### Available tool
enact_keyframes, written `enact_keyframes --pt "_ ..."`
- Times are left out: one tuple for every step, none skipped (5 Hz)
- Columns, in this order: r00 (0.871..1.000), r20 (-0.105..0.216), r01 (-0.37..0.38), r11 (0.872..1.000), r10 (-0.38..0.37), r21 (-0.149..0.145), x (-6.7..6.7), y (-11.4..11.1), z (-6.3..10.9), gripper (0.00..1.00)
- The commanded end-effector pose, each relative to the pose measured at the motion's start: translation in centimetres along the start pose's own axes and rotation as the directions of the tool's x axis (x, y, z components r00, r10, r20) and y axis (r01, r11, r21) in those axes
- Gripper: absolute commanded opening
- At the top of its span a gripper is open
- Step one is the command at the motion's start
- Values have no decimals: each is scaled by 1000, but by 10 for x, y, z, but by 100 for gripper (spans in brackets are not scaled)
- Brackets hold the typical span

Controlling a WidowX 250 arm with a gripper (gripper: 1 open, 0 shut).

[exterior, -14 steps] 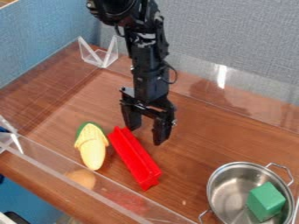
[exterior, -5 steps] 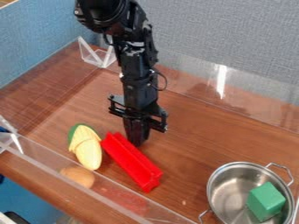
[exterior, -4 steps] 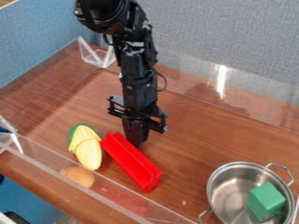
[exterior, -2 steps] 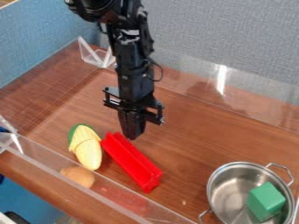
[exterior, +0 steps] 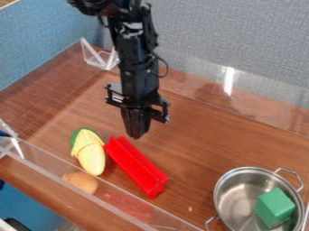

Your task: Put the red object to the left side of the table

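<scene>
The red object (exterior: 136, 165), a long bright red bar, lies flat on the table (exterior: 205, 135) near the front acrylic wall, running diagonally from upper left to lower right. My gripper (exterior: 137, 133) hangs pointing straight down just above the bar's upper left end, its fingers pressed together with nothing between them. The bar is not lifted and I see a small gap between it and the fingertips.
A yellow-and-green toy corn (exterior: 86, 149) lies against the bar's left side. A metal pot (exterior: 238, 191) holding a small green cube (exterior: 276, 208) stands at the front right. Low clear acrylic walls (exterior: 72, 180) edge the tabletop.
The shut gripper has risen off the red bar's upper left end and now hangs a little higher. The bar and corn have stayed where they were a second ago.
</scene>
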State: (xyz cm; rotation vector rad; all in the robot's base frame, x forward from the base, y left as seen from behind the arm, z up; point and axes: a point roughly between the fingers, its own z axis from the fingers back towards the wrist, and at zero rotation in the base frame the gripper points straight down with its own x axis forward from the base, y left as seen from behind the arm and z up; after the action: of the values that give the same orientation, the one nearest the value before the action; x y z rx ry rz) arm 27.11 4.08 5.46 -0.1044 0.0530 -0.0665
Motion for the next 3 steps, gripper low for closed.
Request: enact_keyframes --pt "996 89 -7 1000 5 20 7 4 27 0" --pt "996 91 -6 1000 4 20 6 4 28 100" --pt "996 89 -3 1000 2 19 5 4 24 100"
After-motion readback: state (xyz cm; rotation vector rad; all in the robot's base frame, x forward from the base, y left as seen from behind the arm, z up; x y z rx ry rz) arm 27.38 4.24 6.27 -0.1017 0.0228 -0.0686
